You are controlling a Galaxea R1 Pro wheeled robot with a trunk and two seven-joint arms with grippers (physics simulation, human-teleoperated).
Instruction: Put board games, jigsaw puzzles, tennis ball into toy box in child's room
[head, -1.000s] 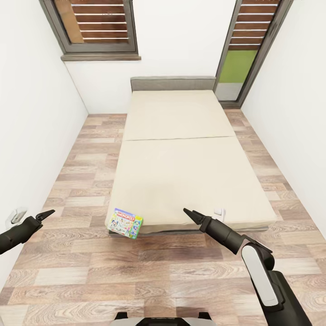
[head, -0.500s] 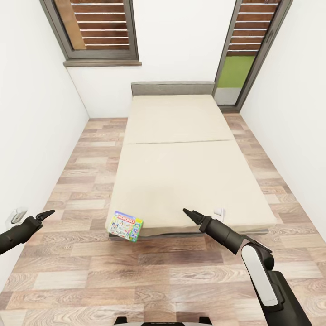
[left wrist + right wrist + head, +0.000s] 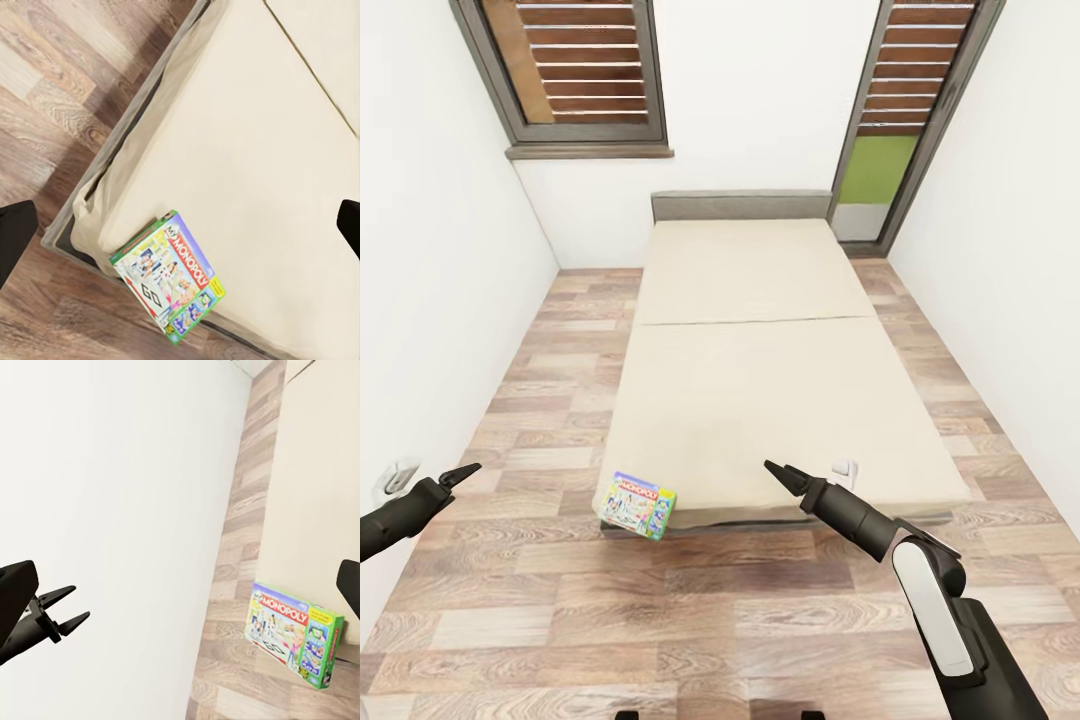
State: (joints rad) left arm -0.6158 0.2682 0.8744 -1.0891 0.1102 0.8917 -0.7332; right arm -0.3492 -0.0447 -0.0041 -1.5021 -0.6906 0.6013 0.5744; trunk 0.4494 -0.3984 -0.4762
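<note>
one game box sits at the bed's corner.
the monopoly box point(image 3: 637, 504) hangs over the bed point(image 3: 760, 380) edge, easy to grab; left jaws point(image 3: 63, 619) open, right jaws point(image 3: 775, 470) open too.

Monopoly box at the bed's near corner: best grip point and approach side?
Grip the Monopoly box across its thin thickness, at the edge overhanging the near left corner of the bed. It lies tilted, lid up, with that part past the mattress edge, so a finger could likely slip underneath. Come in from the floor side; the left end effector looks nearer.
</note>
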